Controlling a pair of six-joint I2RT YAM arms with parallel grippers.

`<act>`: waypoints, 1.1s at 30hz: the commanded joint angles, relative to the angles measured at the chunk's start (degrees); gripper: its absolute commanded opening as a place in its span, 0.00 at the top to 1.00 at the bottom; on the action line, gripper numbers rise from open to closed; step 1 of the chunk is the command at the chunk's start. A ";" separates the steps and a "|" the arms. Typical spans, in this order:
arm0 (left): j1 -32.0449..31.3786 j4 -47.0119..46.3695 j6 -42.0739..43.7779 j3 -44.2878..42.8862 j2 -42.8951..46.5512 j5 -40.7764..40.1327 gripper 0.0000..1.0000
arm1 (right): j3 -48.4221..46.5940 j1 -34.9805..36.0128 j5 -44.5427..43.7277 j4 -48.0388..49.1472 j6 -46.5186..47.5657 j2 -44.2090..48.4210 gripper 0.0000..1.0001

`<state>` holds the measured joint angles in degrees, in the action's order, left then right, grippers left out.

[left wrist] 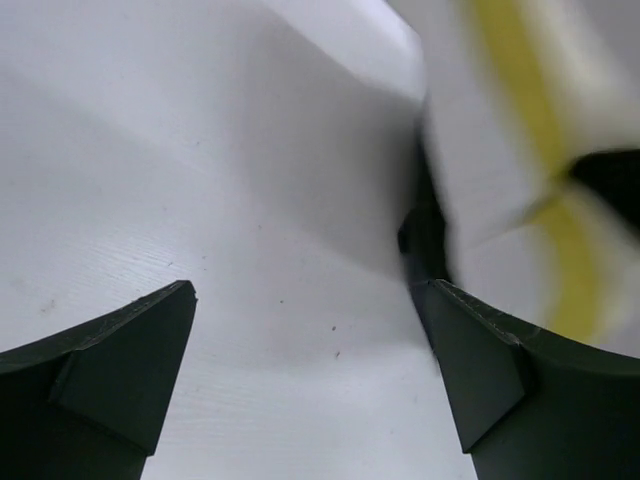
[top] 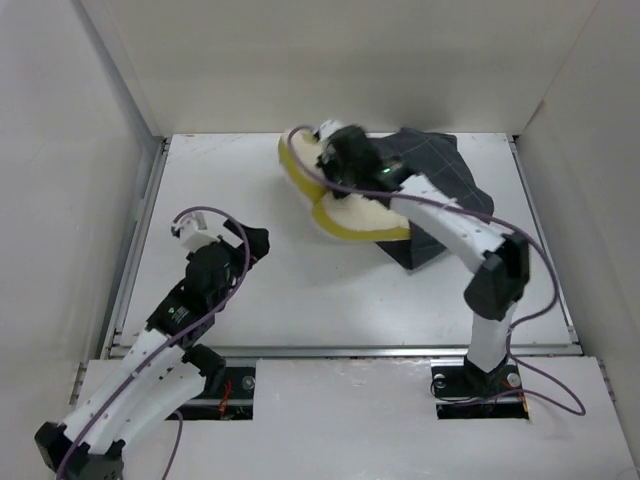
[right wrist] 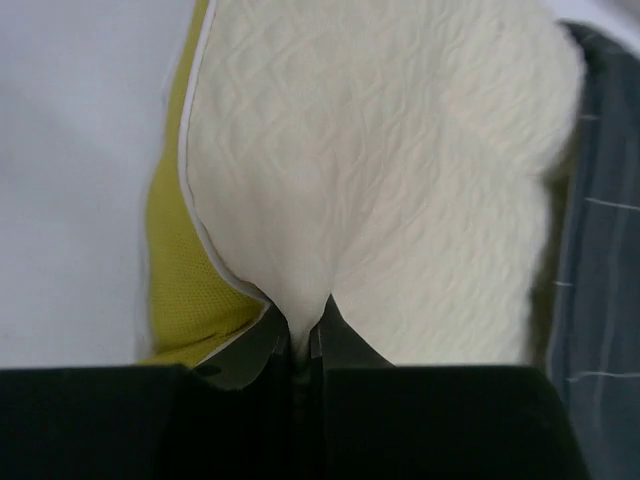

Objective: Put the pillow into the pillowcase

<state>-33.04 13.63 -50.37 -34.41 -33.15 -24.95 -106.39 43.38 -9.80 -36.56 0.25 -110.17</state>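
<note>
Right fingers clamped on pillow fold, top view upper centre; left fingers stood apart, empty, lower left. Likely best: left needed to spread pillowcase mouth first

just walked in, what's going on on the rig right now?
The right gripper is shut on a pinch of the pillow, gripping its cream fabric near the far side of the table. The pillow lies bunched against the dark gridded pillowcase, with most of it showing outside; how much is inside cannot be told. The left gripper is open and holds nothing, over bare table to the left of the pillow.
</note>
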 commanded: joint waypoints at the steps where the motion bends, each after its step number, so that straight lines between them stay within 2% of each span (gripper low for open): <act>1: -0.36 -8.60 3.69 0.31 -7.86 6.04 0.00 | -7.42 -8.47 -0.84 5.71 0.28 13.39 1.00; 3: -0.36 -16.59 4.58 0.31 -12.80 9.29 0.00 | -10.49 -11.45 2.40 4.22 0.89 14.89 1.00; 5: -0.36 -23.86 6.86 -1.43 -21.49 15.26 0.00 | -12.69 -12.17 3.03 2.81 1.42 15.42 1.00; 7: -0.36 -28.10 6.86 -3.72 -27.82 19.56 0.00 | -14.37 -13.83 3.04 1.58 1.94 15.42 1.00; 8: -0.36 -30.83 7.91 -6.25 -34.38 20.98 0.00 | -15.16 -13.84 3.04 1.58 1.95 15.95 1.00; 10: -0.36 -37.07 8.79 -9.95 -40.91 24.84 0.00 | -15.77 -15.07 4.17 0.97 1.95 15.95 1.00; 11: 0.16 -38.92 9.32 -12.06 -46.69 29.39 0.00 | -16.30 -15.07 4.79 0.96 1.95 15.43 1.00; 14: 0.69 -47.18 9.85 -18.92 -54.28 35.64 0.00 | -17.88 -16.30 7.07 0.43 1.95 15.42 1.00; 18: 2.54 -53.87 9.85 -28.41 -69.46 43.55 0.00 | -21.57 -16.92 9.71 -1.49 2.47 14.90 1.00; 19: 3.15 -54.40 9.07 -32.95 -72.21 44.80 0.00 | -22.36 -16.92 10.67 -1.50 2.47 14.90 1.00; 21: 3.15 -54.41 9.06 -37.46 -77.13 51.27 0.00 | -24.30 -17.45 11.30 -2.90 2.47 14.90 1.00; 23: 3.15 -54.41 8.36 -41.95 -82.59 54.29 0.00 | -24.92 -17.45 11.30 -2.91 2.47 14.90 1.00; 27: 1.66 -53.01 10.28 -42.49 -85.67 52.12 0.00 | -26.75 -17.45 12.78 -2.91 3.00 15.42 1.00; 30: 0.25 -48.71 14.94 -44.51 -87.17 46.76 0.00 | -28.78 -17.45 12.79 -3.52 3.00 14.81 1.00; 33: -0.27 -49.48 15.74 -46.96 -89.54 47.63 0.00 | -29.40 -17.45 13.41 -4.14 3.00 14.81 1.00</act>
<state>-32.62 -33.56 -38.15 -76.77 -122.56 22.52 -131.20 25.80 1.67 -47.18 1.78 -97.95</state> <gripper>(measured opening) 0.997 0.098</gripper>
